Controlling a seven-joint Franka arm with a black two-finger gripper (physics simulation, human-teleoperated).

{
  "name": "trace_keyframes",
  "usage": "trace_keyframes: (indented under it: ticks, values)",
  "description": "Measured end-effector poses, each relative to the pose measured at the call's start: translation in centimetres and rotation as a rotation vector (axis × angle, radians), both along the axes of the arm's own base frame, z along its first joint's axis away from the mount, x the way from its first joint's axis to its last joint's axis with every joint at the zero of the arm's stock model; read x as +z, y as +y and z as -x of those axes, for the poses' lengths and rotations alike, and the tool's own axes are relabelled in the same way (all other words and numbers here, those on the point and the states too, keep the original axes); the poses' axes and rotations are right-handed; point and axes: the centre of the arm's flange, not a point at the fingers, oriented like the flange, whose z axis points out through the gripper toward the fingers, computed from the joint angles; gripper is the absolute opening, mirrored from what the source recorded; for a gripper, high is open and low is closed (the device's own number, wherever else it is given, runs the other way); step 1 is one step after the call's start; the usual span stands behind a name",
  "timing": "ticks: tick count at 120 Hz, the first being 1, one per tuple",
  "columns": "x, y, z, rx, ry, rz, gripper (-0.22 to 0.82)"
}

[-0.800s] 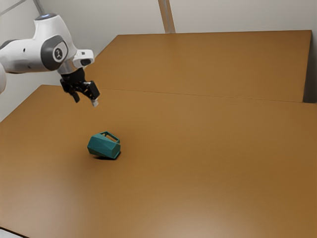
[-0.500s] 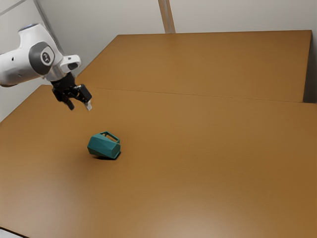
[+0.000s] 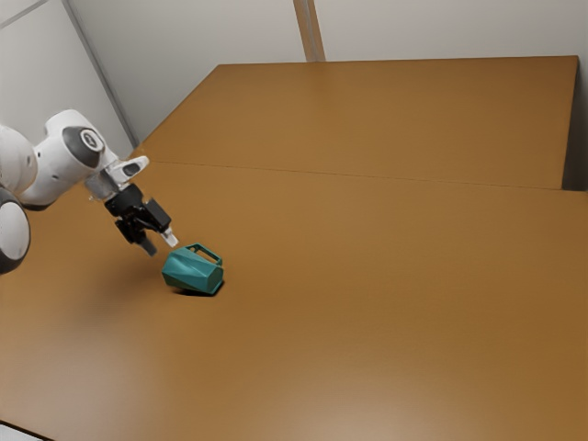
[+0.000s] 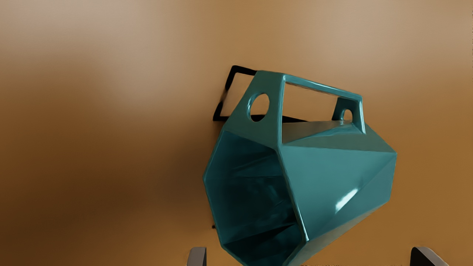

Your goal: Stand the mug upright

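Observation:
The teal faceted mug (image 3: 193,270) lies on its side on the table, its angular handle raised on the side toward the exterior view's top. My gripper (image 3: 161,248) is just above and to the exterior view's left of it, fingers apart. In the wrist view the mug (image 4: 332,177) has its dark open mouth and handle in sight. There the two fingertips of my gripper (image 4: 308,257) stand wide apart, with the mug's lower part reaching between them in the picture; neither is seen pressing on it.
The brown wooden table (image 3: 367,303) spreads around the mug, with a seam running across it. Beyond its far edge stands a pale wall (image 3: 211,37).
My arm first drew back toward the exterior view's left, then came down, bringing my gripper close to the mug. The mug has stayed where it was, on its side.

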Motion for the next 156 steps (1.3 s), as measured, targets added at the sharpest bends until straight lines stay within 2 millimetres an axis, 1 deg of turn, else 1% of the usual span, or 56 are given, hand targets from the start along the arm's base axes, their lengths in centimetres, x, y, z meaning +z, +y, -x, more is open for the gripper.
trace_keyframes:
  ticks: [9,25,40,56,67,76,98,113,124,132,148,156]
  values:
    - [-1.4,-0.2,0.1,-0.027,0.011,0.044,0.60]
    - [-2.9,-0.9,0.2,-0.068,0.007,0.105,0.60]
    - [-3.4,-1.2,0.1,-0.100,-0.018,0.149,0.56]
    - [-3.6,-1.3,0.0,-0.113,-0.059,0.199,0.48]
    - [-3.7,-1.4,0.0,-0.122,-0.082,0.222,0.41]
    - [-3.7,-1.4,0.0,-0.133,-0.098,0.233,0.32]
    - [-3.8,-1.6,0.1,-0.155,-0.125,0.256,0.06]
    - [-3.4,-1.9,-0.1,-0.171,-0.145,0.267,-0.03]
    - [-3.0,-2.9,-0.4,-0.188,-0.164,0.280,-0.09]
    - [-2.5,-4.2,-0.9,-0.208,-0.179,0.295,-0.13]
    - [-0.9,-6.5,-1.3,-0.245,-0.206,0.307,-0.16]
    - [0.0,-8.1,-1.4,-0.265,-0.215,0.310,-0.16]
